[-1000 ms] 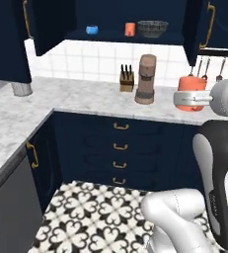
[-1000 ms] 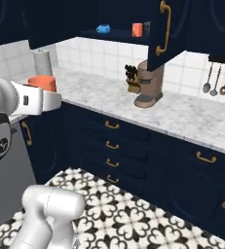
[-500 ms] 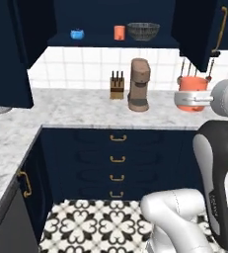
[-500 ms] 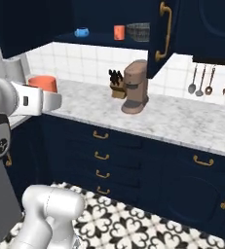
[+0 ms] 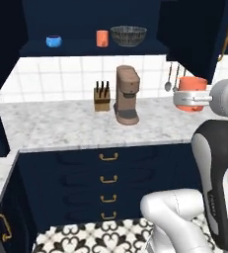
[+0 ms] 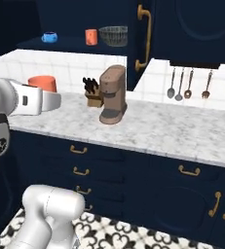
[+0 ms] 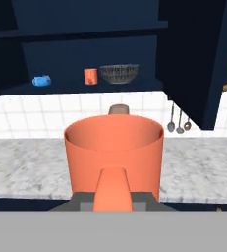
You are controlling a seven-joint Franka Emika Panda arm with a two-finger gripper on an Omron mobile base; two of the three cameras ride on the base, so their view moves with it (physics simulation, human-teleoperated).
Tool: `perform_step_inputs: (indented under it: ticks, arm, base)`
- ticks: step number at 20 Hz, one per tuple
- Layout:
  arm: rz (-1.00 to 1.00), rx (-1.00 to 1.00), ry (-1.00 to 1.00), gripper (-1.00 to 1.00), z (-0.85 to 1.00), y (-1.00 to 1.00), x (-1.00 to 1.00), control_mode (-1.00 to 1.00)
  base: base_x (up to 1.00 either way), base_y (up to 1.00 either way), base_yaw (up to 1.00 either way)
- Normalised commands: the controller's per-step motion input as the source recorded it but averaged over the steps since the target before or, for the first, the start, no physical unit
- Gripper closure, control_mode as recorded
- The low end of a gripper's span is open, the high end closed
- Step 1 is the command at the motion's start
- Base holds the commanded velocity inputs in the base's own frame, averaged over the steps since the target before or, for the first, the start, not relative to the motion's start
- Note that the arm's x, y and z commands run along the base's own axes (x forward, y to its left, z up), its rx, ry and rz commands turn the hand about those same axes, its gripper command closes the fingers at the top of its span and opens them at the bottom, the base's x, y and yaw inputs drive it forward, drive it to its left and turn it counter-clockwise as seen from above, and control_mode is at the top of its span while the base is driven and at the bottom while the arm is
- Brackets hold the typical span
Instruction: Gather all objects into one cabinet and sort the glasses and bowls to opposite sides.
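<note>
In the left base view the gripper (image 5: 190,99) is level, well above the counter (image 5: 61,123) and to the right of the coffee machine (image 5: 127,95), closed on an orange cup (image 5: 191,89); the knife block (image 5: 102,97) stands just left of the machine. On the cabinet (image 5: 91,47) shelf sit a blue mug (image 5: 54,41) at the left, a second cup (image 5: 102,38) just beside the grey bowl (image 5: 128,35). The right base view shows the forearm reaching level across to the right, the held cup's rim above it, and utensils (image 6: 188,83) hanging on the tiled wall. The hand view looks straight into the held cup's open mouth, upright, with the shelf above and beyond it.
</note>
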Motion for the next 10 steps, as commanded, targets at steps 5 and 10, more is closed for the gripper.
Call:
perform_step_inputs:
  ticks: [5, 10]
  arm:
    - [0.0, 0.0, 0.0, 1.0, 0.0, 0.0, 0.0, 1.0]
    - [0.0, 0.0, 0.0, 1.0, 0.0, 0.0, 0.0, 1.0]
  base:
    - [0.57, 0.56, -0.41]
    - [0.71, 0.6, -0.31]
